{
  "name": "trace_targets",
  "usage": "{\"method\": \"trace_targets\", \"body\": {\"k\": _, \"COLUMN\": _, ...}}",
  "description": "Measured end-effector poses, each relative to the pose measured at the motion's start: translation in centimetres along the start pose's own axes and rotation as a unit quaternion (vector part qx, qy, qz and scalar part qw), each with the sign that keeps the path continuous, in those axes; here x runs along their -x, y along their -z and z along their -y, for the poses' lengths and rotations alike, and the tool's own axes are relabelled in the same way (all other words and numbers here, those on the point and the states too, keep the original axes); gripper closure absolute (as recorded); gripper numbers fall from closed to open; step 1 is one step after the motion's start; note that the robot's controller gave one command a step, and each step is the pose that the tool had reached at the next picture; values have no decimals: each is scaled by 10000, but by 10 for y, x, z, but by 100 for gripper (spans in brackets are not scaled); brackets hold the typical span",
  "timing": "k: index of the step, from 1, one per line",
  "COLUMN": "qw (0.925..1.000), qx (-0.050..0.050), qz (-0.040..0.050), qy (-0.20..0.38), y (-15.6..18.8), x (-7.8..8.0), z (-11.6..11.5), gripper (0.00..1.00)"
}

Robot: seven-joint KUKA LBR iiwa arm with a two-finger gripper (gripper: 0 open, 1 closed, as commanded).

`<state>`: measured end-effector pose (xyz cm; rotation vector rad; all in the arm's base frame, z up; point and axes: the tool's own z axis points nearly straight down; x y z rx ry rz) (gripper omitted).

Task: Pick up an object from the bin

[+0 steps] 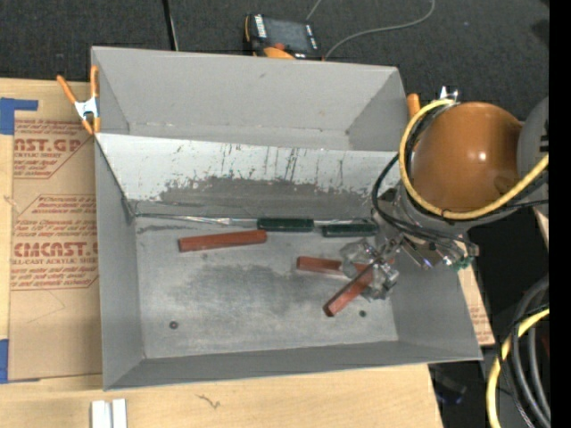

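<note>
Seemingly midway: the gripper (379,273) meets the slanted red-brown stick (343,300) at the right of the bin (268,105). Whether it grips, I cannot tell; lifting remains.

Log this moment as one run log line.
gripper: right side of bin | at: upper end of tilted red-brown stick | grasp: cannot tell | nearby: short red-brown piece
</note>
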<state>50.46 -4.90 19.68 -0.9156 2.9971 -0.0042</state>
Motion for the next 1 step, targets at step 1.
{"method": "trace_targets", "body": {"k": 1, "qw": 9993, "qx": -22, "qz": 22, "qy": 372, "y": 198, "x": 48, "z": 68, "gripper": 100}}
